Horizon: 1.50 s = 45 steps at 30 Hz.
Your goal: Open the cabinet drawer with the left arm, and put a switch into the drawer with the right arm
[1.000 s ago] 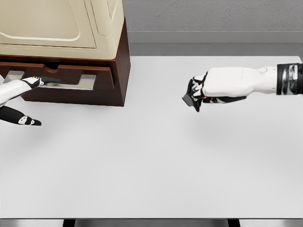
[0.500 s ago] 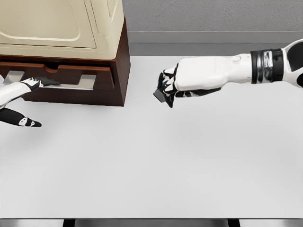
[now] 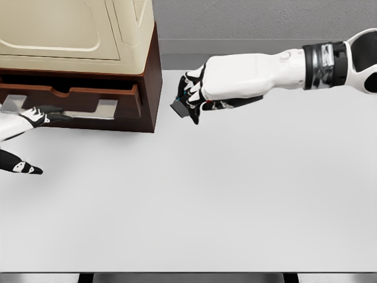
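- While the drawer [image 3: 70, 101] of the brown cabinet [image 3: 88, 71] stands partly pulled out at upper left, the switch [image 3: 179, 108], a small dark grey block, is held off the white table [image 3: 224, 200], pinched in the curled fingers of the right hand [image 3: 194, 97].
- From the switch, the drawer lies to the left, just past the cabinet's right side wall.
- At the left edge, the left hand [image 3: 20, 121] is seen with a fingertip on the drawer's front handle [image 3: 65, 109]; its thumb is spread below, and nothing is gripped.
- Whether the drawer gap is wide enough cannot be told.
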Available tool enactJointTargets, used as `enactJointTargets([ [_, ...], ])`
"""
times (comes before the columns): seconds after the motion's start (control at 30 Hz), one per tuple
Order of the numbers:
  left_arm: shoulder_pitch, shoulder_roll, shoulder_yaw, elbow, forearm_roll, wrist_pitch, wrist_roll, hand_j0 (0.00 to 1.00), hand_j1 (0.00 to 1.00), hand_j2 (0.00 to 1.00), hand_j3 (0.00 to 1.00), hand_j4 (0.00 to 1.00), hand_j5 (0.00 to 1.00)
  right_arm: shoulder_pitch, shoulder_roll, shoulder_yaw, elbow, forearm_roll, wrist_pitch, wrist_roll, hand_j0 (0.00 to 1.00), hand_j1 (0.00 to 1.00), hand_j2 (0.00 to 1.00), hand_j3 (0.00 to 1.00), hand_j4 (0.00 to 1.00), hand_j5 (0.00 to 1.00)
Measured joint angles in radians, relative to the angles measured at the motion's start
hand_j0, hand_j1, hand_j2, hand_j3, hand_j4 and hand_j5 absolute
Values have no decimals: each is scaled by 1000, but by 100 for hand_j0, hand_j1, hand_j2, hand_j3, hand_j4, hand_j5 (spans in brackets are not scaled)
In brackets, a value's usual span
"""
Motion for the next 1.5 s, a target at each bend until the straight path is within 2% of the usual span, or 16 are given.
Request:
enactJointTargets([
  [0.13,2,33,5,-24,8,-1,-3,100,100,100,100,100,100,-12,15,0,15,-8,0,4,41,41,41,41,41,41],
  [0.7,23,143,8,-70,11,1,4,100,100,100,100,100,100,-78,170,0,67,-21,0,48,41,41,41,41,41,41],
  [0.87,22,167,40,-78,22,1,10,100,100,100,100,100,100,-109,185,-1,84,-46,0,67,41,41,41,41,41,41],
  [0.97,17,162,72,-75,30,1,11,100,100,100,100,100,100,-114,200,-1,104,-56,0,76,41,41,41,41,41,41],
  [1.07,18,112,88,-65,28,1,11,100,100,100,100,100,100,-115,206,-2,112,-59,0,80,41,41,41,41,41,41],
  [1.23,38,40,85,-50,21,1,8,100,100,100,100,100,100,-114,206,-2,115,-65,0,81,41,41,41,41,41,41],
  [1.5,48,17,82,-43,22,1,11,100,100,100,100,100,100,-138,206,-2,116,-76,0,83,41,41,41,41,41,41],
])
